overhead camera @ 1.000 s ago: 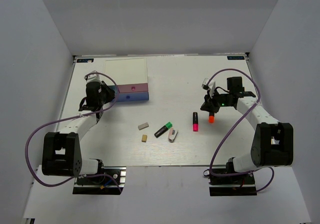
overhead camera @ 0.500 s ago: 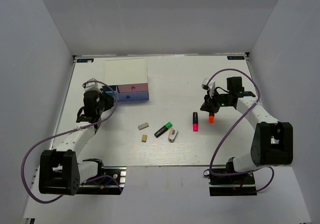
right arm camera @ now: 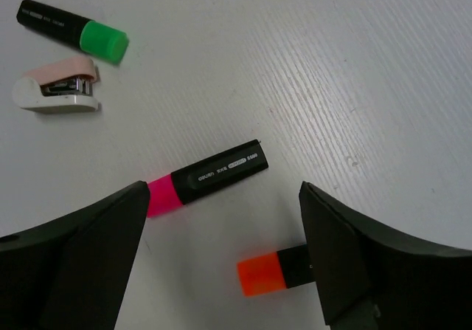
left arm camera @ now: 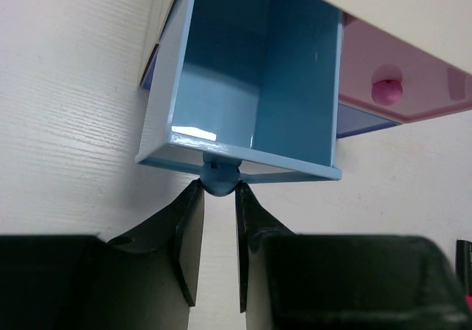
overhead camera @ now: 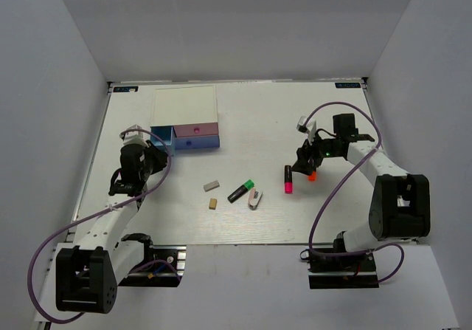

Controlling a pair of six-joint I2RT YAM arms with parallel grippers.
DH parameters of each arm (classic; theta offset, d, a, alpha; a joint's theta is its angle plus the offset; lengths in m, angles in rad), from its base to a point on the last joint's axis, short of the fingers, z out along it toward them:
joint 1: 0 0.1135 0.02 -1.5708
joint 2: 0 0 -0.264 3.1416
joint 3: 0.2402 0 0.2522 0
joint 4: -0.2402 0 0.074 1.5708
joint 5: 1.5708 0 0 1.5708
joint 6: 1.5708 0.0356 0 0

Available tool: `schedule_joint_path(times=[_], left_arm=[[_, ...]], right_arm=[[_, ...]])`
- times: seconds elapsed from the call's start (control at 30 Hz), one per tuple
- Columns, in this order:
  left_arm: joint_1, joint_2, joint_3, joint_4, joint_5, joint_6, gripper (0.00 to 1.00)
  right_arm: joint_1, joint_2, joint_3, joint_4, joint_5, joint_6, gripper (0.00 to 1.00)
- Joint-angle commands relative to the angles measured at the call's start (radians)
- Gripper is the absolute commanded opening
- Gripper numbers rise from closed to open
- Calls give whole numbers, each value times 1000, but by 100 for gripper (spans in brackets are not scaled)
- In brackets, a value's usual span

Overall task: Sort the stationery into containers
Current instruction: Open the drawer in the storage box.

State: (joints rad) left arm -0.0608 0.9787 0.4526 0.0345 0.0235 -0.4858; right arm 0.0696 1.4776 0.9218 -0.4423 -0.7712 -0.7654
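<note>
L end effector grips knob (blue).

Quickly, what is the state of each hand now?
Left hand: closed on the light blue drawer knob.
Right hand: open, holding nothing.

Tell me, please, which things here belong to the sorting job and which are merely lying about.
Job: pink marker, orange marker, green marker, stapler, grey-white eraser, tan eraser, drawer box.
Not the job: purple cables, corner labels.

White-and-black arms, looping purple cables
</note>
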Motion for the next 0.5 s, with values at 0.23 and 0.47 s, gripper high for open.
schedule_joint_path(times=[0.23, 0.47], left_arm=[[-1, -34, 28, -111, 4, 7, 80], [-1, -161, 37, -223, 33, 26, 81]], right_arm=[[4, 45, 23, 20, -53, -169, 90], [12, 43, 37, 84, -22, -229, 90]])
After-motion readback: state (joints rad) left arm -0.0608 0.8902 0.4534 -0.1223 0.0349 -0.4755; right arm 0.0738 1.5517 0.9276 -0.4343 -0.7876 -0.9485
